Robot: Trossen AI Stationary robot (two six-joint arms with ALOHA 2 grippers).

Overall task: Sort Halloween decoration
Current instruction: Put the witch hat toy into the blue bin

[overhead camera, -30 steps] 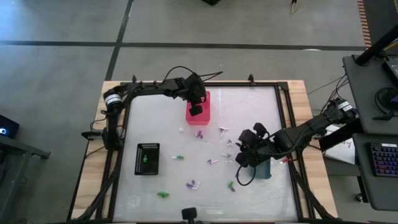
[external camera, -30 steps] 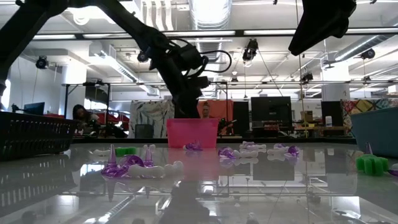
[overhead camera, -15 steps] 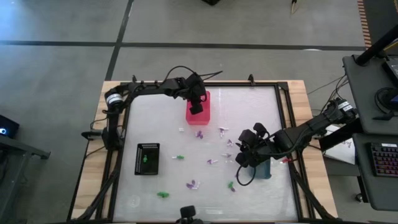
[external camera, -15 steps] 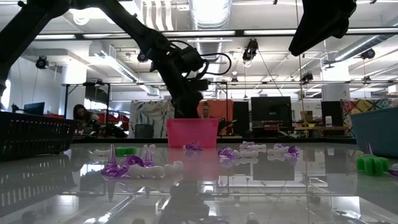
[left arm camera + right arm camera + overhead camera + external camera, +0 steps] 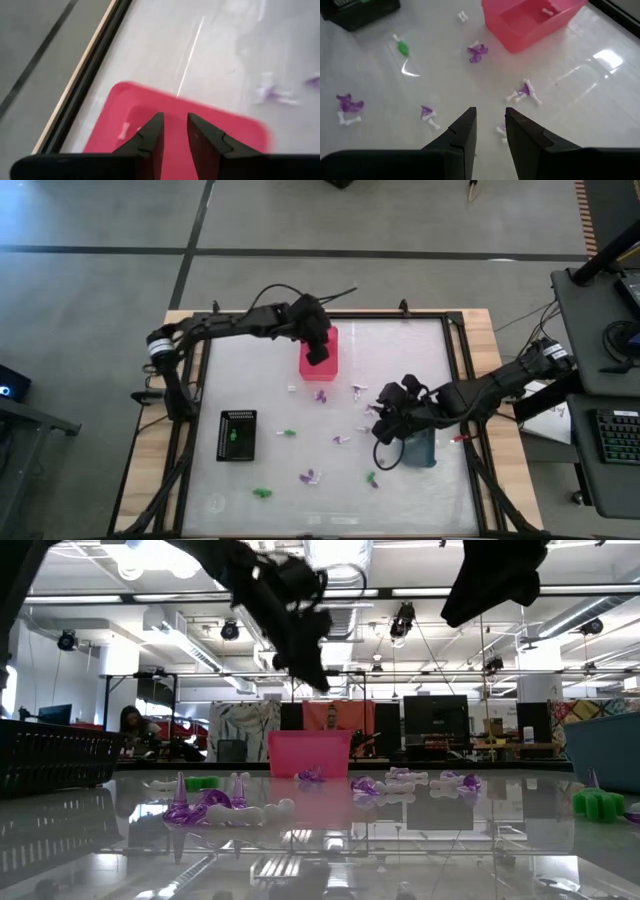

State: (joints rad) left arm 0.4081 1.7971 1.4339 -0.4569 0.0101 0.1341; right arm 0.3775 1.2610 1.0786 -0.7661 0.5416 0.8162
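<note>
Tiny green, purple and white Halloween decoration pieces lie scattered on the glossy table, among them a purple one (image 5: 320,394), a green one (image 5: 262,493) and a white one (image 5: 292,389). My left gripper (image 5: 174,117) hovers open above the pink bin (image 5: 322,358), which has a small white piece (image 5: 123,131) lying on its floor. My right gripper (image 5: 490,112) stands open above the table's right middle, beside the grey-blue bin (image 5: 420,448), over purple-and-white pieces (image 5: 524,91). Nothing is between either pair of fingers.
A black bin (image 5: 237,434) with a green piece in it stands at the left. The pink bin stands at the far middle. A dark frame (image 5: 455,360) rims the table. In the low view, people and desks show in the room beyond.
My left gripper has risen from the pink bin's rim to well above it, still over the bin. The pieces on the table lie where they were.
</note>
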